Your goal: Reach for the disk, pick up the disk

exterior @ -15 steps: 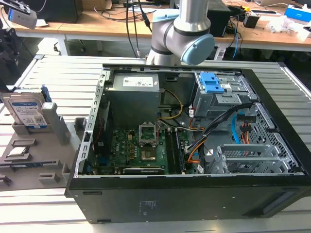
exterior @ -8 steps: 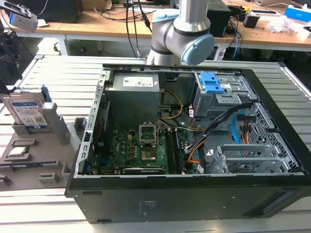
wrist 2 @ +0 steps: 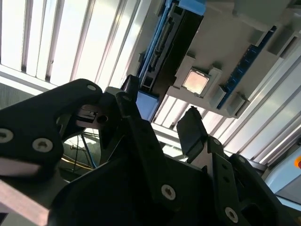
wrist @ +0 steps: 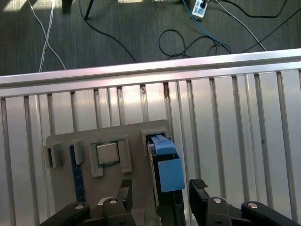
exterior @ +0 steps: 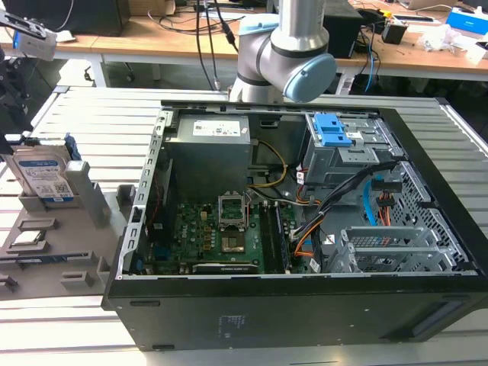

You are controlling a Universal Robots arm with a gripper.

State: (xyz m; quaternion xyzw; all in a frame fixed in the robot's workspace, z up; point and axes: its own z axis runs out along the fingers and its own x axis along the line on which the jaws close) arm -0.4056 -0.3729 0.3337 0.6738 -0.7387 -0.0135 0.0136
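The disk (exterior: 44, 175) stands on edge in a grey holder (exterior: 84, 202) at the exterior view's left, its blue-and-white label facing out. In the first wrist view its blue bracket (wrist: 168, 172) lies between my two black fingers. My gripper (wrist: 161, 190) is open and just above the disk, one finger on each side and apart from it. The second wrist view has the fingertips (wrist 2: 190, 126) spread, with the disk's blue-edged side (wrist 2: 157, 52) beyond them. In the exterior view the gripper (exterior: 11, 99) hangs over the disk.
The grey holder plate (wrist: 136, 136) also carries a small square silver chip (wrist: 107, 153) and a blue strip (wrist: 74, 165). An open black computer case (exterior: 305, 305) stands on the slatted metal table (exterior: 84, 114). The table's edge (wrist: 141, 73) is close, with cables on the floor beyond it.
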